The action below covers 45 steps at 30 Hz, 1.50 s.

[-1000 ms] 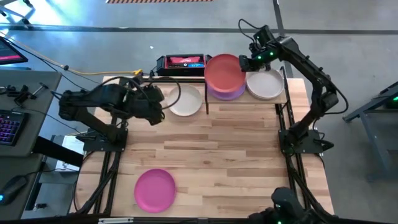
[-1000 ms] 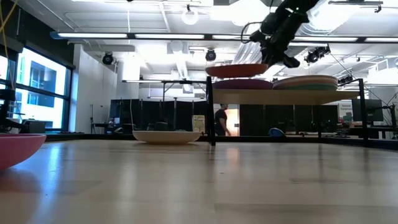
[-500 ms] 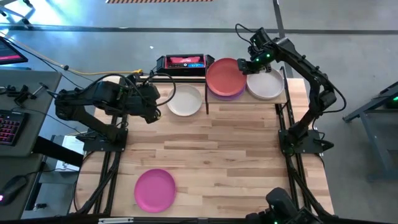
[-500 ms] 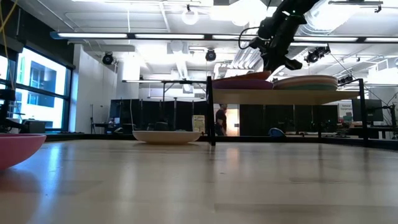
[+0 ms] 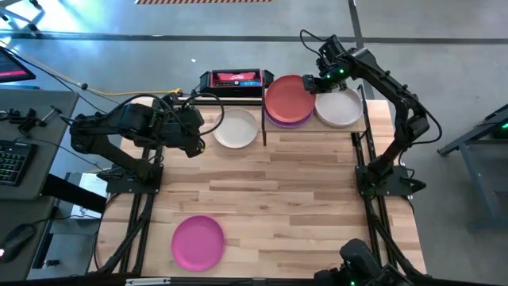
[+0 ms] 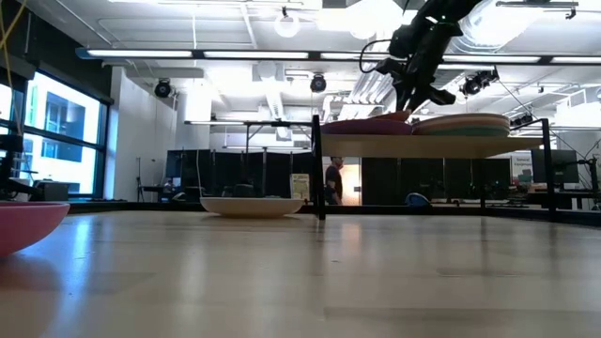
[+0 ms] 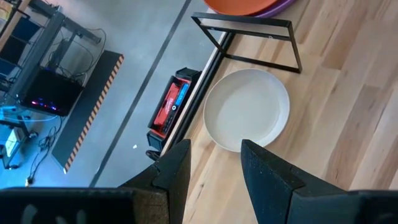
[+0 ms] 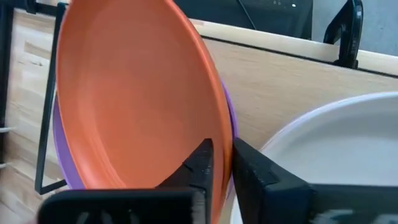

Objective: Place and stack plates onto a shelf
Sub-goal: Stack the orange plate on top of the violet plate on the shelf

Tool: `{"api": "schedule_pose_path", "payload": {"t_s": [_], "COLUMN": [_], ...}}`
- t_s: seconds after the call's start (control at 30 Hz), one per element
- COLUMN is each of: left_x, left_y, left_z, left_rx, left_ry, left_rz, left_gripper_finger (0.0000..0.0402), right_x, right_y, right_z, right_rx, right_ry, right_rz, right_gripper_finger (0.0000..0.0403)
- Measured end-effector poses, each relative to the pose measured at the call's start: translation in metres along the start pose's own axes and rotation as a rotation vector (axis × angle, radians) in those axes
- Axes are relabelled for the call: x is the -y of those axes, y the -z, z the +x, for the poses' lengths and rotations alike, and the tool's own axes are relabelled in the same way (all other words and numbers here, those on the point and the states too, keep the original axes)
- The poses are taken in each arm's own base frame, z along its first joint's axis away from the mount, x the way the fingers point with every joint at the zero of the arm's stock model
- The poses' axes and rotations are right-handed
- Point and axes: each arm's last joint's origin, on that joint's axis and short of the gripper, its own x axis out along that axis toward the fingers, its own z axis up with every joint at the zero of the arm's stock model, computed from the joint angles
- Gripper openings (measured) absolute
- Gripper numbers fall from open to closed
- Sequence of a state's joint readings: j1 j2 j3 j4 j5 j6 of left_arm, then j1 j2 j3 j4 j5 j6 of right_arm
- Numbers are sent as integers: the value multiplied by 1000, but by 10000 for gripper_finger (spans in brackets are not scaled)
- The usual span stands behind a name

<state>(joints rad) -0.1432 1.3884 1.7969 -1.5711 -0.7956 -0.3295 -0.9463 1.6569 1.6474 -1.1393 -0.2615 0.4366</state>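
Observation:
The coral red plate (image 5: 287, 97) lies on a purple plate (image 5: 290, 122) on the left half of the shelf (image 6: 423, 145). My right gripper (image 8: 222, 152) stands at the coral plate's right rim, starting to open. A stack of plates with a white one on top (image 5: 339, 107) fills the shelf's right half. On the table, a cream plate (image 5: 236, 129) rests beside the shelf's left post and a magenta plate (image 5: 198, 241) lies near the front edge. My left gripper (image 7: 214, 155) hovers open above the table, left of the cream plate. My right gripper has the coral red plate's rim (image 8: 219, 127) between its two fingers, on the side nearest the white stack. One finger is over the plate's inside and one outside the rim. The fingers slant down from above. The plate rests on the purple plate, nearly level.
A red and black device (image 5: 234, 79) sits just beyond the table's far edge. The shelf's thin black posts (image 5: 263, 119) stand between the cream plate and the shelf. Bare wood stretches across the table's middle and right front.
My right gripper has come down with the coral red plate. The plate hung level and clear above the purple plate, then touched it with the held side raised, and now lies almost flat on it.

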Motion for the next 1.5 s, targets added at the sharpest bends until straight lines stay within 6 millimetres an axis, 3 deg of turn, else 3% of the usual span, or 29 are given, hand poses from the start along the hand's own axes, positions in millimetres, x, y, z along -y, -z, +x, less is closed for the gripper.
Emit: {"api": "schedule_pose_path", "payload": {"t_s": [0.3, 1.5], "left_x": [0, 0], "left_y": [0, 0], "left_z": [0, 0], "left_rx": [0, 0], "left_ry": [0, 0], "left_rz": [-8, 1], "left_gripper_finger": [131, 131], "right_x": [-2, -21], "right_y": [2, 33], "right_z": [0, 5], "right_rx": [-26, -222], "right_ry": [-36, 23], "right_rz": [10, -9], "right_gripper_finger": [80, 80]}}
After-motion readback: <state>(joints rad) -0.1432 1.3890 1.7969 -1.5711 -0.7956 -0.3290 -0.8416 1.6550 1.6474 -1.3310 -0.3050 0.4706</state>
